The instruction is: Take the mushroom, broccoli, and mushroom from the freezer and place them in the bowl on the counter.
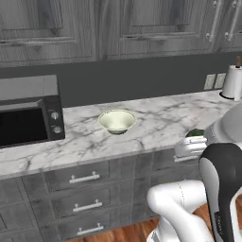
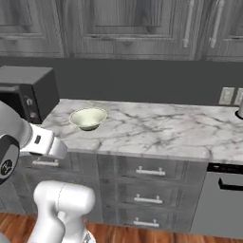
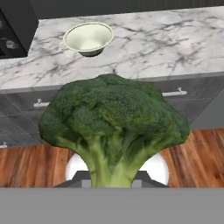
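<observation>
While we are looking along the hand, the broccoli (image 3: 114,127) is looming large in front of the lens, its stalk pointing down toward the bottom of the hand view and its dark green crown spreading wide above. The claw's fingertips are hiding behind the stalk, so we are reading the grip from how the floret is sitting: the claw is closed narrowly on the stalk and is carrying the broccoli in the air. Beyond the floret we are seeing the counter (image 3: 175,48), white marble with grey veins, and the bowl (image 3: 89,38) is sitting on it, up and to the left of the crown and well apart from it. Nothing is lying inside the bowl as far as we are able to tell. In the left base view the bowl (image 1: 117,121) is standing near the middle of the counter (image 1: 156,118), just right of the microwave (image 1: 29,118), and a scrap of green, the broccoli (image 1: 194,133), is peeking out above the white hand at the counter's front edge, right of the bowl. From the right base view we are finding the bowl (image 2: 88,118) toward the left end of the counter (image 2: 161,128), near the microwave (image 2: 28,92), while the arm is reaching in low from the left, in front of the drawers (image 2: 152,190).
</observation>
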